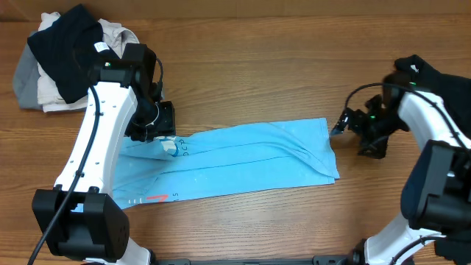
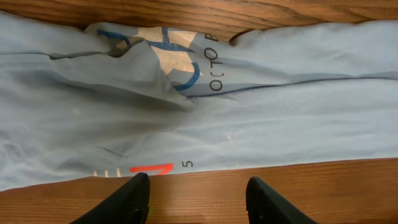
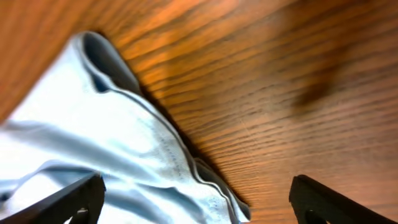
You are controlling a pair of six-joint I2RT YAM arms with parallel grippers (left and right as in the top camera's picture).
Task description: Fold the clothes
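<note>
Black fingers (image 2: 134,199) of the left tool (image 2: 198,185) stand spread at the bottom of the left wrist view, nothing between them, over bare wooden desk (image 2: 311,193) just below the edge of the large light blue cloth T-shirt (image 2: 280,124). Likewise the right tool (image 3: 196,190) is spread wide and empty, beside the shirt's right end.

The garment lies flat at the centre of the overhead frame as a long band, with the red mark (image 2: 151,169) and printed lettering (image 2: 217,79) at its left end. The heap of other clothes, with the black cloth shirt (image 1: 66,44) on top, sits in the upper left corner.

Assessment: lengthwise fold appears complete; crosswise fold pending. The next move calls for a pinch on one short end, most readily the right, carried across toward the printed end with edges aligned. The bunched cloth there may need smoothing first
</note>
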